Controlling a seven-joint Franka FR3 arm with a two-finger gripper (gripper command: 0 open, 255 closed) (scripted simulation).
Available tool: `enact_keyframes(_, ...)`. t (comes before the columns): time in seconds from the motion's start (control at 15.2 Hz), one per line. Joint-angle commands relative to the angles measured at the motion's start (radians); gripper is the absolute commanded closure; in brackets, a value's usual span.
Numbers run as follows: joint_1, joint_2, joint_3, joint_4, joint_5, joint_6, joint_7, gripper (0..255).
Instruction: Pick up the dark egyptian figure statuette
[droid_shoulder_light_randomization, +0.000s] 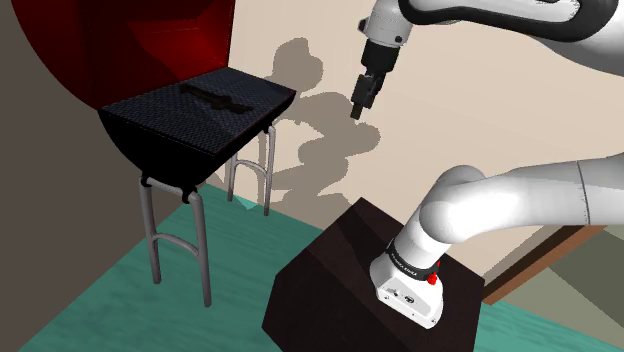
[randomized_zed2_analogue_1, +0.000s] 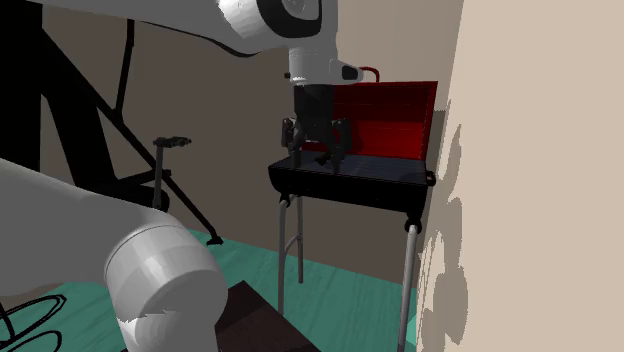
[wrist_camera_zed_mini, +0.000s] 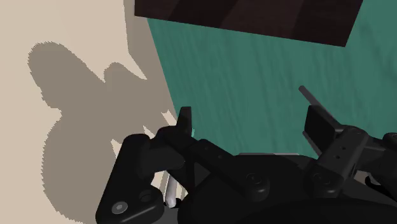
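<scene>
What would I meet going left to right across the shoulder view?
First the black grill on metal legs, with the dark statuette lying on top → the open gripper → the arm's white base on the stand.

The black barbecue grill (droid_shoulder_light_randomization: 180, 150) has a fine mesh-textured top and smooth, shiny grey metal tube legs (droid_shoulder_light_randomization: 150, 235). Its red lid (droid_shoulder_light_randomization: 170, 40) looks glossy. The small dark statuette (droid_shoulder_light_randomization: 215, 100) is matt. The white robot arm (droid_shoulder_light_randomization: 520, 205) gleams like smooth plastic, and the teal floor (droid_shoulder_light_randomization: 250, 235) is faintly streaked.
</scene>
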Motion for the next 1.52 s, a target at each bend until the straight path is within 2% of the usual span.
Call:
enact_keyframes(0.0, 0.0, 0.0, 0.0, 0.0, 0.0, 0.0, 0.0, 0)
enact_keyframes(0.4, 0.025, 0.167, 0.097, 0.081, 0.029, 0.131, 0.098, 0)
enact_keyframes(0.73, 0.033, 0.318, 0.175, 0.18, 0.022, 0.218, 0.182, 0)
enact_keyframes(1.06, 0.034, 0.479, 0.251, 0.308, -0.017, 0.278, 0.273, 0)
enact_keyframes(1.45, 0.041, 0.686, 0.332, 0.502, -0.113, 0.309, 0.394, 0)
